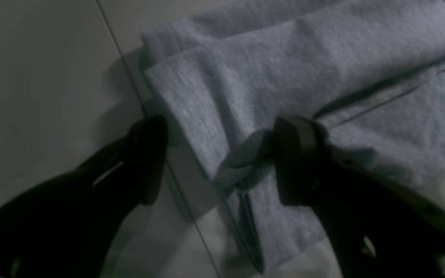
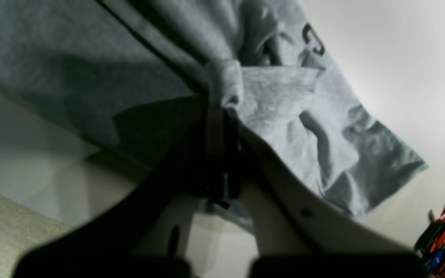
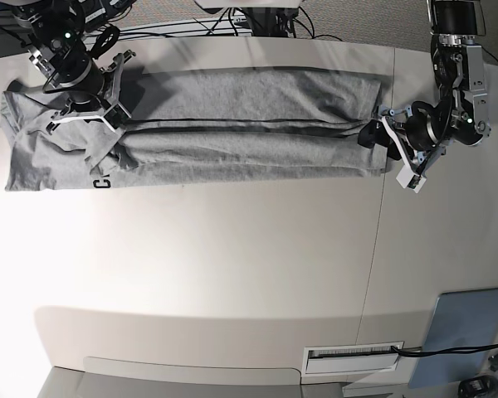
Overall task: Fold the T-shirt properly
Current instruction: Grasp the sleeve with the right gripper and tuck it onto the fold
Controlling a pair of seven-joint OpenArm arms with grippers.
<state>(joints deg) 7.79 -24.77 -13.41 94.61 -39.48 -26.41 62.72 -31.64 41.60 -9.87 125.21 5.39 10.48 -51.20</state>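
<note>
1. Base view: the T-shirt is lying across the far part of the table as a long horizontal band, its side parts already folded in, black lettering showing at its collar-side end.
2. Left gripper is hovering at the hem end of the T-shirt, jaws spread wide, holding nothing; one finger is sitting off the cloth over the bare table, the other over the fabric corner.
3. Right gripper is sitting at the opposite end of the T-shirt, clamped tight on a bunched ridge of fabric and lifting it slightly.
4. Step in hand, as judged: the right gripper is about to let go of the fabric it holds, while the left gripper waits still.
5. To do it well: bring the held fabric down flat, open the fingers without dragging the layers, and keep the left gripper still so the band is not skewing.
</note>
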